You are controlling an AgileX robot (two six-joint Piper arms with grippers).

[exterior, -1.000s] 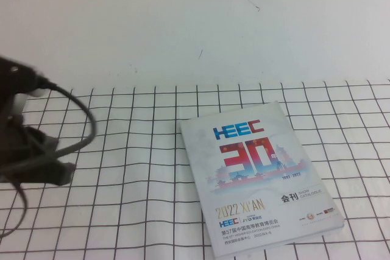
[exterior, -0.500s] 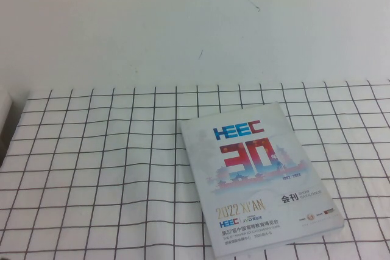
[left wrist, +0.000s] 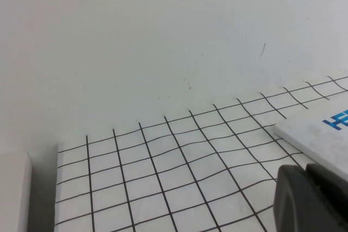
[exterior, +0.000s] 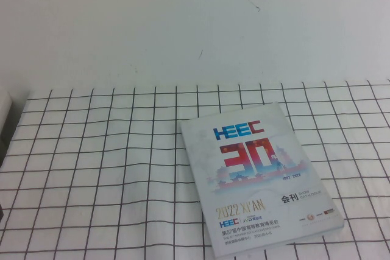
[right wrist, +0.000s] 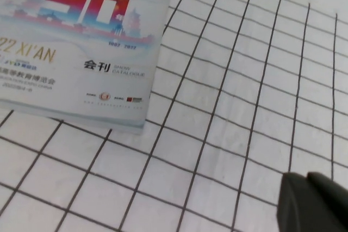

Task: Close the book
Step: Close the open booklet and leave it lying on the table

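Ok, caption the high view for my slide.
Closed HEEC catalogue lies flat on gridded cloth; left end effector and right end effector both out of frame.

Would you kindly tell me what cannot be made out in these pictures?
Left pincer, over the cloth beside the book: only a dark tip, cut by the left wrist view's edge; absent from the high view.
Right pincer, over the cloth near the book's corner: same, right wrist view.
The book's fine cover print: too small, high view.
Pale object at the cloth's left: cut by the high view's edge.
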